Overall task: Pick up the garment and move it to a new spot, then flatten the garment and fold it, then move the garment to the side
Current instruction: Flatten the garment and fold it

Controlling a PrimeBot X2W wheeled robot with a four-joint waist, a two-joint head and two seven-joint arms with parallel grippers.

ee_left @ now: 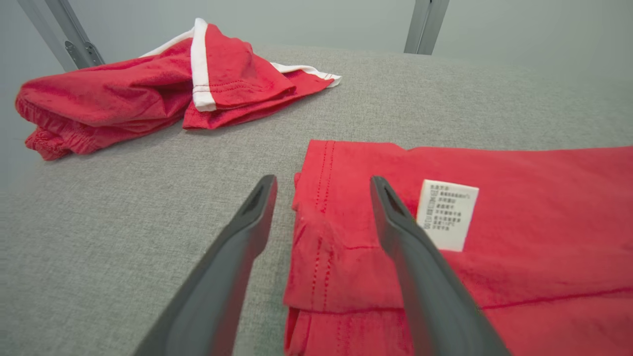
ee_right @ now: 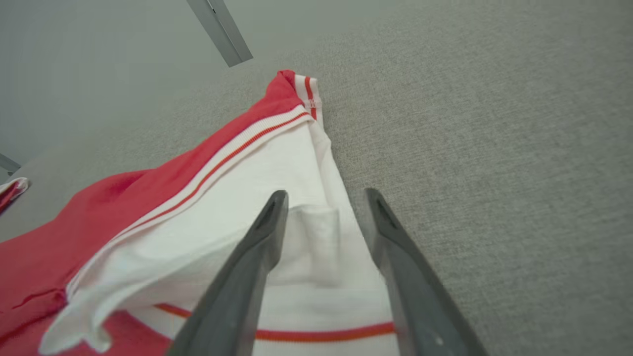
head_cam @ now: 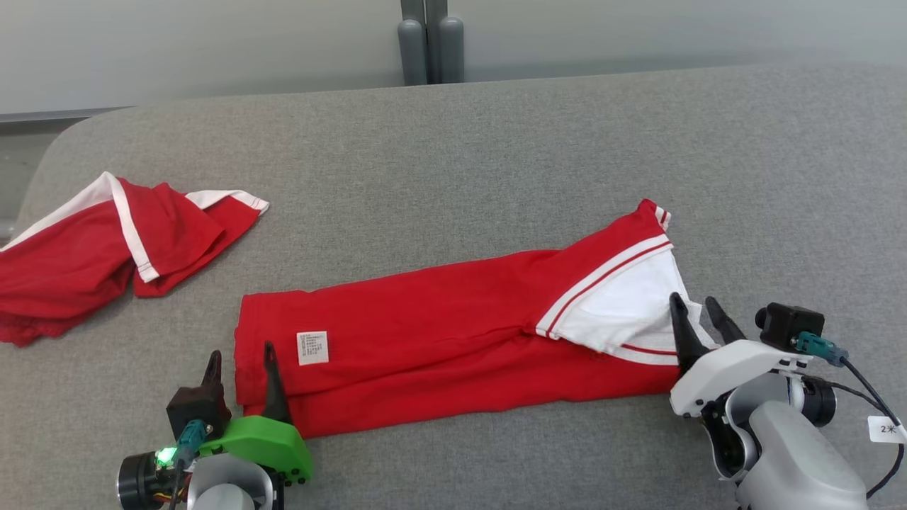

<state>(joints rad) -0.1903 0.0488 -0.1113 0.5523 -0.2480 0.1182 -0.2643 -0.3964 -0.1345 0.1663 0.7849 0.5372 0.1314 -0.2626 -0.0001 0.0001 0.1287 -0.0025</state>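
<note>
The garment (head_cam: 439, 333) is red with white, red-striped trim, folded into a long strip lying across the grey table (head_cam: 496, 156); a white care label (head_cam: 312, 348) faces up near its left end. My left gripper (head_cam: 240, 358) stands open at that left end, straddling the garment's corner (ee_left: 321, 232), one finger on the cloth, one over the table. My right gripper (head_cam: 696, 309) is open at the right end, its fingers apart over the white collar part (ee_right: 316, 247). Neither holds the cloth.
A second red garment with white trim (head_cam: 106, 248) lies crumpled at the table's left edge, also seen in the left wrist view (ee_left: 148, 94). Grey posts (head_cam: 431, 42) stand behind the table's far edge. Bare grey cloth surface lies beyond and to the right of the strip.
</note>
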